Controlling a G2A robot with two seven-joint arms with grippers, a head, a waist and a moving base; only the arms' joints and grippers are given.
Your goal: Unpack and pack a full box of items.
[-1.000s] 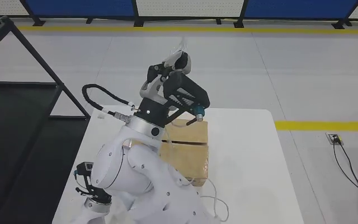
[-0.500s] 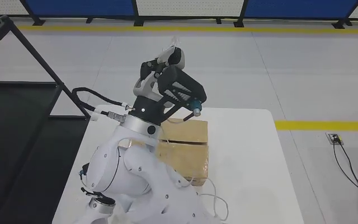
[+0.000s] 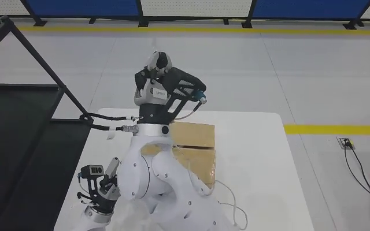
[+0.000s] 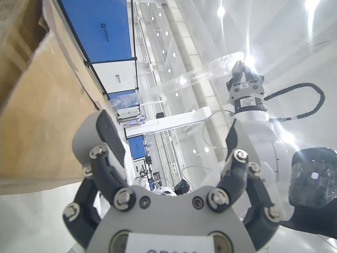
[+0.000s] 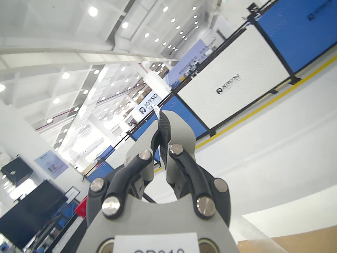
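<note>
A brown cardboard box (image 3: 195, 137) sits near the middle of the white table (image 3: 254, 173), its top flaps closed. My right gripper (image 3: 160, 58) is raised high above the box's far left side. Its fingers (image 5: 163, 126) are pressed shut on a strip of clear tape (image 4: 200, 73), which trails from the right gripper (image 4: 241, 65) away from the box (image 4: 44, 122). My left gripper (image 4: 168, 130) is low by the table's near left corner (image 3: 110, 173), beside the box. It is open with nothing between its pads. A box corner (image 5: 263, 246) shows below the right gripper.
A black metal frame (image 3: 34, 69) stands off the table's left side. A loose white cable (image 3: 228, 208) hangs from the right arm beside the box. Blue and white partition panels (image 3: 196, 8) line the far floor behind a yellow line.
The raised right arm has swung left and turned, carrying the clear tape with it. The left gripper has come fully into view at the table's near left corner.
</note>
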